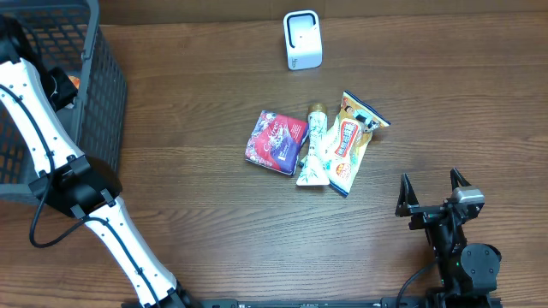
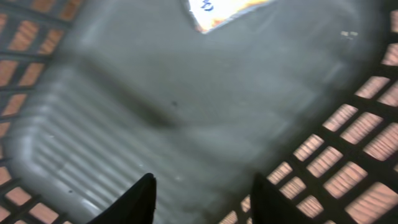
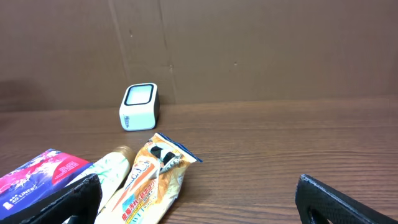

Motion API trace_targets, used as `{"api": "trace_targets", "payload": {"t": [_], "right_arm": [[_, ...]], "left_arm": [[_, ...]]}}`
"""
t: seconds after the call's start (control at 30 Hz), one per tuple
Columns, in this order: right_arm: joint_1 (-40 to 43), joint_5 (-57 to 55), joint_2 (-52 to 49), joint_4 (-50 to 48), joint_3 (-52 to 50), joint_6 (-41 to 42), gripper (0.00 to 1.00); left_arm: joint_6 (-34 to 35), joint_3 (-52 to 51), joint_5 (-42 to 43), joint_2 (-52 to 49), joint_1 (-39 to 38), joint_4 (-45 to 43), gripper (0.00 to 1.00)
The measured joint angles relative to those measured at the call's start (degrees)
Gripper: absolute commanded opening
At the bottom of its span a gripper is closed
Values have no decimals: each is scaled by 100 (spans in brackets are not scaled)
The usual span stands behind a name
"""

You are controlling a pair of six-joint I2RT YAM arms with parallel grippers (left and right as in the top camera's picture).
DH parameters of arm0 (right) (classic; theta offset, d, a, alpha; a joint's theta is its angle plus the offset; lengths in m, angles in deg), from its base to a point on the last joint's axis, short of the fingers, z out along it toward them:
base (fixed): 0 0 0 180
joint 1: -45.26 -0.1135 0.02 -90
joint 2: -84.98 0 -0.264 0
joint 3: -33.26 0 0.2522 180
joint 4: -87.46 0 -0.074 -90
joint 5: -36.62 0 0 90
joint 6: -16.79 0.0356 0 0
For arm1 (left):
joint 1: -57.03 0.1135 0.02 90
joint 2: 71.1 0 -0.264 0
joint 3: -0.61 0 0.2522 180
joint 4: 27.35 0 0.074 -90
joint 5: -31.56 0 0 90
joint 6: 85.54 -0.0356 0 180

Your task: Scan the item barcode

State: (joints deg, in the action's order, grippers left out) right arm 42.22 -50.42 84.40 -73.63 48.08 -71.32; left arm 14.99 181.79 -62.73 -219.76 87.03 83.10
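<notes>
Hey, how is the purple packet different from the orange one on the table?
The purple packet is short and squarish; the orange packet is long and narrow. The purple one lies left of the cream tube, the orange one right of it. Both lie flat on the wooden table, untouched.

A dark wooden table (image 1: pixel 205 231) stands against a plain brown wall (image 3: pixel 261 43)

— What lay on the table (image 1: pixel 214 231)?
— We saw a purple packet (image 1: pixel 276 141), a cream packet (image 1: pixel 313 152) and an orange packet (image 1: pixel 349 144) side by side, the white scanner (image 1: pixel 302 39) well apart.
— Right gripper (image 1: pixel 431 195)?
— Jaws apart, we noted.
</notes>
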Motion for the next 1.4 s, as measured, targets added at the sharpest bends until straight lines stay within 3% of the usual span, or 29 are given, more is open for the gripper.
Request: {"api": "trace_targets", "payload": {"t": [0.07,0.13,0.37,0.67,1.17,1.4], "right_arm": [[0,-2,0,-4,0,-2,100],[0,0,0,-4,0,-2,100],[0,0,0,-2,0,-2,100],[2,0,0,-2,0,-2,100],[0,-2,0,-2,0,-2,100],[0,-2,0,0,0,-2,100]], "left_arm": [[0,0,170,61,0,0,25],[22,-2,352,232,0,0,4],[-4,-308,538,1434,0,-11,4],[203,-2789,9,3195,81,13,4],[566,-4339,-70,3355,1641,-44,4],[614,-4854,203,3923,2068,-22,4]]}}
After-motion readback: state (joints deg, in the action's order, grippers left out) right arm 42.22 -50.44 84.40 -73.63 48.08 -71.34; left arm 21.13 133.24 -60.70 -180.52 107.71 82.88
